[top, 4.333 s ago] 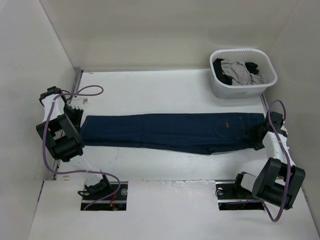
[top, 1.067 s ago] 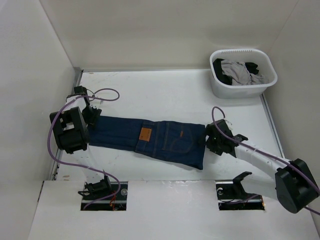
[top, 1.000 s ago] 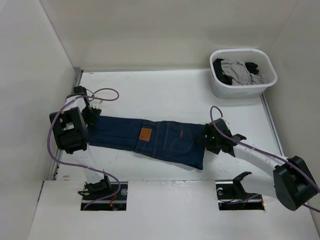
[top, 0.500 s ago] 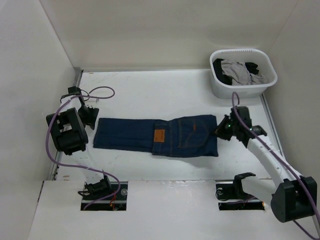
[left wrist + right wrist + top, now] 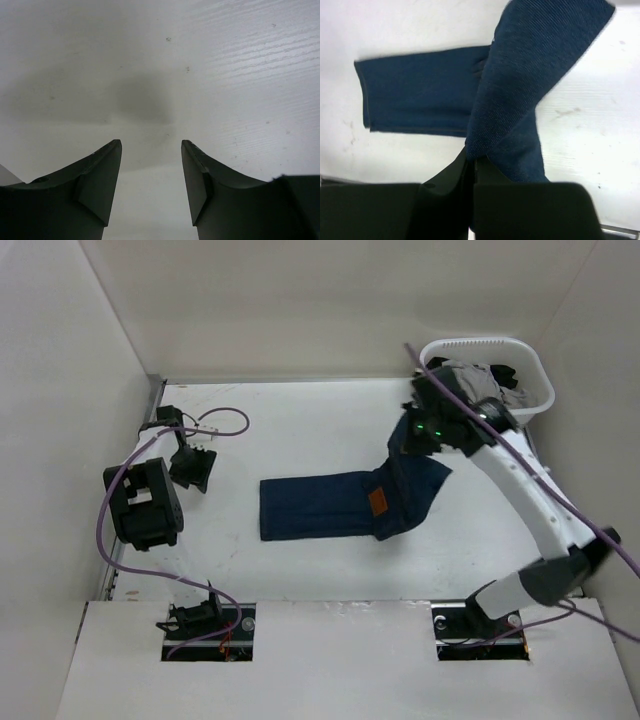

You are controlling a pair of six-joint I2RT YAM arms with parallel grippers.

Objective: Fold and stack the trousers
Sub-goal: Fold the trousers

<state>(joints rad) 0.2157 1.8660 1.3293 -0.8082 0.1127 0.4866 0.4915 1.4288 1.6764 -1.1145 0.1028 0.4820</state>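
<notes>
Navy denim trousers (image 5: 325,507) lay in the middle of the surface (image 5: 300,420), their right end pinched tight in the right claw (image 5: 472,167) and held up, hiding the fold beneath. That arm covered part of the far-right white basket (image 5: 535,375) of grey and black clothes (image 5: 490,378). At the left, the left claw (image 5: 151,150) gaped, empty.

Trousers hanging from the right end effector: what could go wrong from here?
The right end effector pinches only one edge of the trousers, so the layers may slip or unfold. The left end effector is open over bare table, so nothing pins the flat part; it may drag. The right wrist, close to the basket, could snag it.
</notes>
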